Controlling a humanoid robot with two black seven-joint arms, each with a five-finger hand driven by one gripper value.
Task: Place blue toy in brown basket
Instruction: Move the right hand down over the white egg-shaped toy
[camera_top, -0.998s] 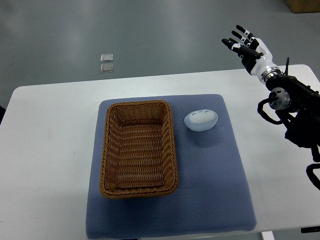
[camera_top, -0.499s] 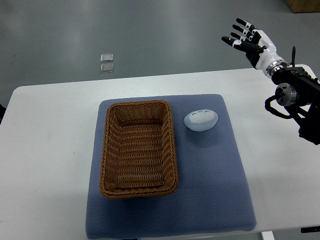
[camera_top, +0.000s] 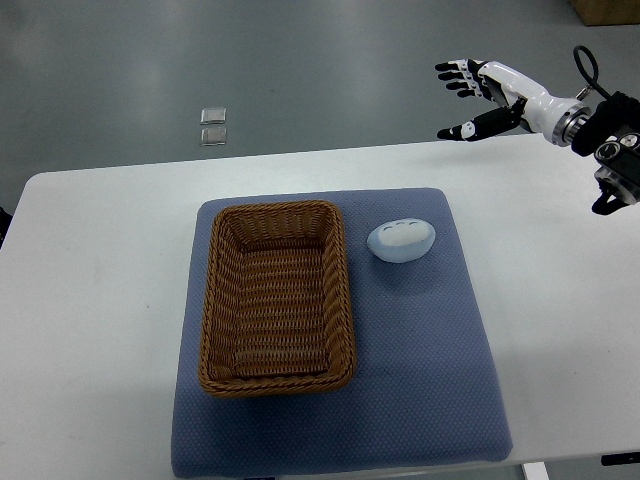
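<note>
A pale blue rounded toy (camera_top: 401, 240) lies on the blue mat (camera_top: 420, 370), just right of the brown wicker basket (camera_top: 277, 297). The basket is empty inside. My right hand (camera_top: 462, 99) hovers high at the upper right, beyond the table's far edge, well away from the toy. Its fingers (camera_top: 456, 72) are spread and the thumb points down-left, with nothing held. The left arm does not show.
The mat sits in the middle of a white table (camera_top: 100, 300). Two small clear squares (camera_top: 213, 125) lie on the grey floor beyond the table. A brown box corner (camera_top: 605, 10) shows at the top right.
My right arm has moved a little sideways at about the same height. The hand has turned so its fingers point left, still spread. Toy and basket have not moved.
</note>
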